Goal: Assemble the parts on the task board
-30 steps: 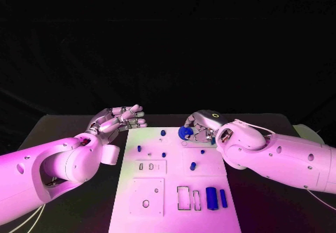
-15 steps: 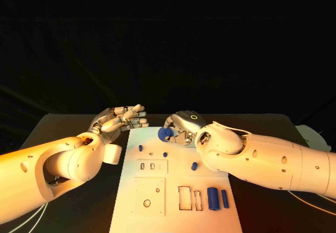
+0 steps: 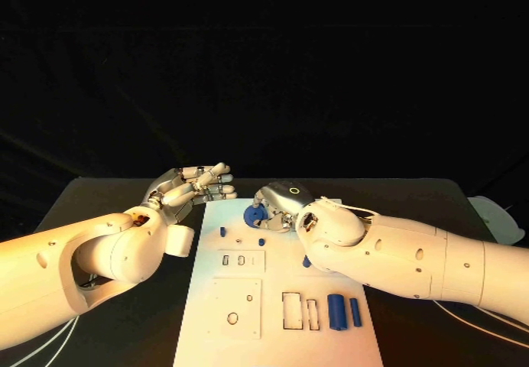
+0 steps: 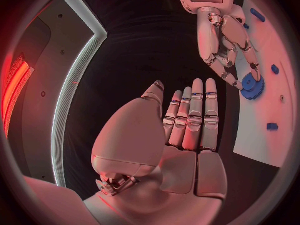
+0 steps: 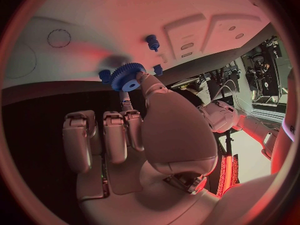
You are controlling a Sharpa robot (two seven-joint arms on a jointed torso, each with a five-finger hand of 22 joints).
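The white task board (image 3: 276,275) lies lengthwise in the middle of the table. My right hand (image 3: 284,200) hovers over the middle of its far end and pinches a blue gear (image 3: 252,217) between thumb and a finger. The right wrist view shows the gear (image 5: 129,77) at the fingertips (image 5: 145,83), just above the board, near a small blue peg (image 5: 151,41). My left hand (image 3: 196,186) hangs beside the board's far left corner, fingers straight and apart, holding nothing. From the left wrist, the left hand (image 4: 181,135) is flat, with the right hand (image 4: 222,32) and gear (image 4: 253,86) beyond it.
On the board stand small blue pegs (image 3: 222,232) (image 3: 261,241) (image 3: 306,261), and two blue blocks (image 3: 334,312) (image 3: 354,312) lie beside open rectangular slots (image 3: 290,312). Two raised plates (image 3: 239,261) (image 3: 235,307) occupy its left side. A white object (image 3: 493,219) sits at the table's right edge.
My right hand has carried the gear leftward across the board's far end, closer to the left hand. The left hand has barely moved.
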